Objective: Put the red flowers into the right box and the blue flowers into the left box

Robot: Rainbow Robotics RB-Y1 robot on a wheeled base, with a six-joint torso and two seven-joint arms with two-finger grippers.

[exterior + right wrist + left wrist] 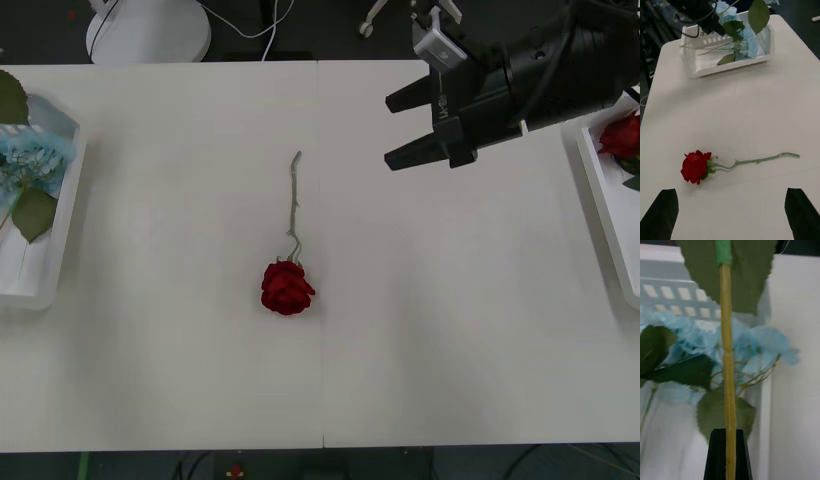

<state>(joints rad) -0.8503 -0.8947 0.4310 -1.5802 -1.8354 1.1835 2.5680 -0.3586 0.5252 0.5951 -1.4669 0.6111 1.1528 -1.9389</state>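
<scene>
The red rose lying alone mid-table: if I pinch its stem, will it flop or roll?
The red rose probably droops head-down: its stem is thin and kinked, its bloom bulky. It looks light, so a nudge may just slide it. Rolling seems unlikely; the stem lies flat on the table. The open right pincer hovers off to one side of it.

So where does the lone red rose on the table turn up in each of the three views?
Front view: the red rose lies mid-table, head toward the robot, stem pointing away.
Right wrist view: it lies on the table beyond the open right pincer, head to one side, stem to the other.
Left wrist view: not in it.
Shared landmark: the slotted left box holding blue flowers.
</scene>
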